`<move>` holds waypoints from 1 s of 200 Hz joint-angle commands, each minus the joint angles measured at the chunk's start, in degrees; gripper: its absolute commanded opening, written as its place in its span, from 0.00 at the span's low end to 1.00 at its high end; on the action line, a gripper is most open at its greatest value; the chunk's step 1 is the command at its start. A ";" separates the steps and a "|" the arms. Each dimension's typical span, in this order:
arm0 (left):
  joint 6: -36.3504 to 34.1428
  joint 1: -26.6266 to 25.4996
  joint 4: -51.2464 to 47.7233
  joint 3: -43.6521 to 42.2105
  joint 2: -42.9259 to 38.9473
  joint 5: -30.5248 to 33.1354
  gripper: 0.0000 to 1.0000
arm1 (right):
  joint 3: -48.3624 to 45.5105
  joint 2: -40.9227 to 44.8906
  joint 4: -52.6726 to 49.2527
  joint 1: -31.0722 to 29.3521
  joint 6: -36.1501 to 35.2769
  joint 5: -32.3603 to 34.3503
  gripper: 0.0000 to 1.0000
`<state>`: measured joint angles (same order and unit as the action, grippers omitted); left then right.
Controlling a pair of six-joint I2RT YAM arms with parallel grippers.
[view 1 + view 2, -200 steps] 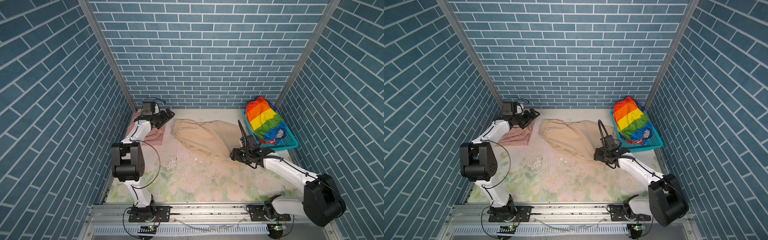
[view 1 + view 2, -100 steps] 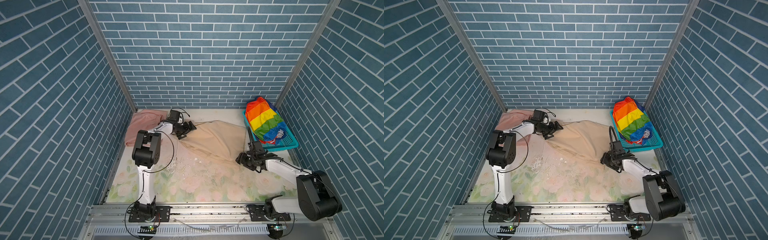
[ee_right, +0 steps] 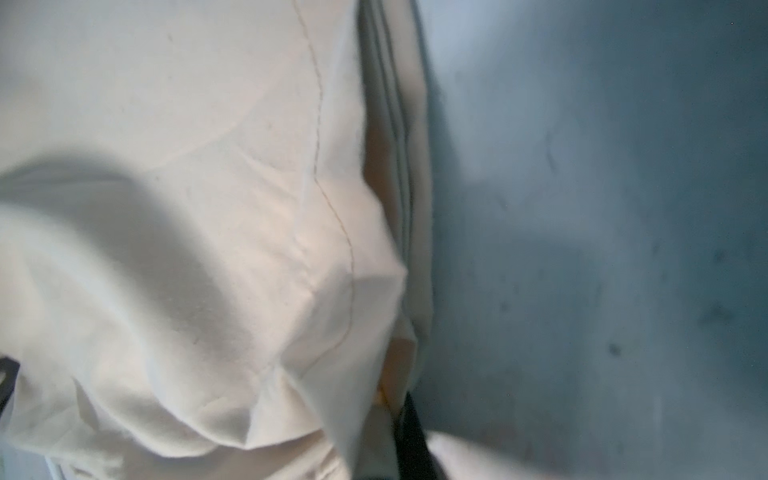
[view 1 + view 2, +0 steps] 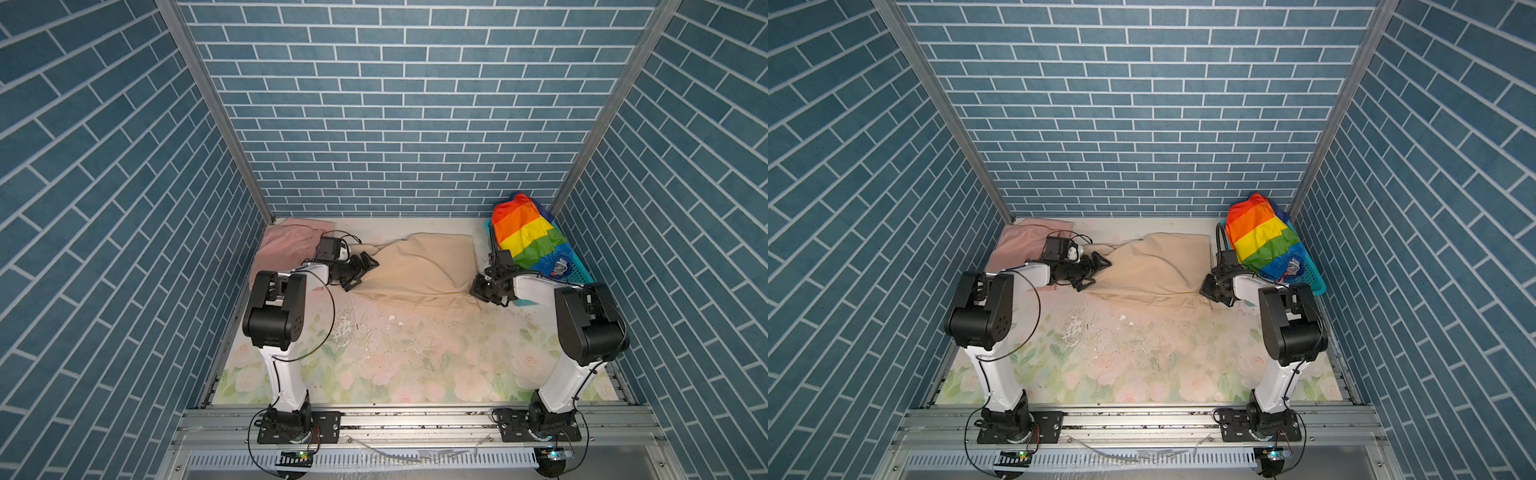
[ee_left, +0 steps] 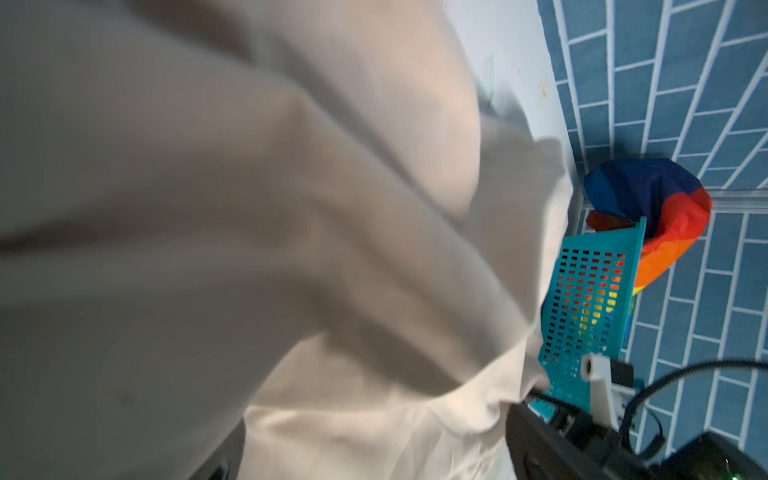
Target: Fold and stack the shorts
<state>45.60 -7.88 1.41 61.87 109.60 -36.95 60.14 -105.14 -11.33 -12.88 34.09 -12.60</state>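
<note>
Pinching the right edge of the beige shorts [image 4: 419,266], far mid-table, the right gripper [image 4: 478,287] may hold only one layer. The left gripper [image 4: 361,273], fingers spread at their left edge, grips nothing, so lifting could skew the fold.

The beige shorts [image 4: 419,266] are soft matt cloth with a stitched seam, and the pink shorts [image 4: 286,245] look matt too. The rainbow shorts [image 4: 523,237] are slick and shiny. The basket [image 5: 602,241] is perforated teal plastic. The counter [image 4: 395,353] has a flowered covering, scuffed and flaking.
</note>
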 commanded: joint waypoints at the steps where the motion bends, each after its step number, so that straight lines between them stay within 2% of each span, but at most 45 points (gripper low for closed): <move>1: 7.46 -1.52 2.72 -8.53 -1.36 0.04 1.00 | 5.13 -2.05 -7.56 1.41 -4.75 2.84 0.00; 10: 7.52 -1.42 2.22 -8.82 -3.11 -0.23 0.99 | 5.70 -1.34 -8.49 1.46 -5.33 2.85 0.00; 34: 3.69 -0.74 -5.36 -4.13 -7.81 1.17 1.00 | 4.51 2.79 -10.10 1.45 -6.04 2.75 0.25; 68: -0.05 -0.18 -13.48 3.93 -9.22 2.50 1.00 | 1.66 7.26 -10.55 1.85 -6.22 3.67 0.43; 153: -3.78 6.11 -14.30 2.15 -3.93 1.34 1.00 | 3.79 1.34 -9.25 2.16 -7.14 4.15 0.43; 179: -4.56 7.66 -14.11 1.98 -2.87 1.09 0.99 | 3.90 -0.70 -7.19 2.33 -7.30 2.40 0.43; 200: -5.69 7.92 -15.32 3.15 -1.42 1.17 1.00 | 3.83 -1.72 -5.25 2.29 -6.95 1.18 0.30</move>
<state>42.50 -0.62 -11.31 64.38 105.84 -36.51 63.05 -105.12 -18.26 -11.07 27.70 -10.68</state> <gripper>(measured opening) 0.995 0.361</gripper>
